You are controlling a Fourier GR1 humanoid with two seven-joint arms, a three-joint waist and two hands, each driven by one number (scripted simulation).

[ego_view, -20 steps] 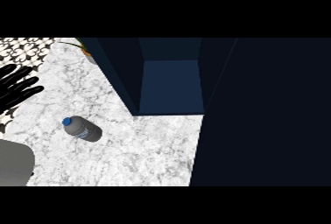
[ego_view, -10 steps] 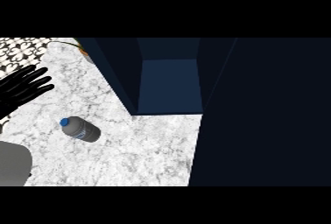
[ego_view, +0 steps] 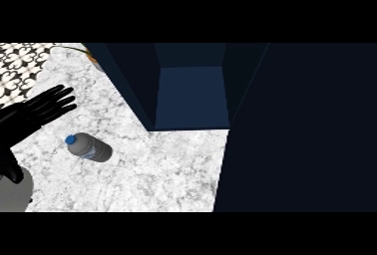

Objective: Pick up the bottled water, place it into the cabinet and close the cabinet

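Bottled water [ego_view: 90, 147] standing on counter [ego_view: 162, 169], left hand [ego_view: 37, 112] fingers spread, forearm cut off

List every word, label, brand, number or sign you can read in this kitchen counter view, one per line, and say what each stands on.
No readable text anywhere.
Bottled water: a pale band around its body, too blurred to tell if it bears words.
Cabinet: plain dark blue, no markings.
Counter: marble veining only.
Left hand: plain black, no markings.

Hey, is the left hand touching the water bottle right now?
Apart. The head view shows bare marble counter between the left hand, fingers straight, and the water bottle standing upright below it.
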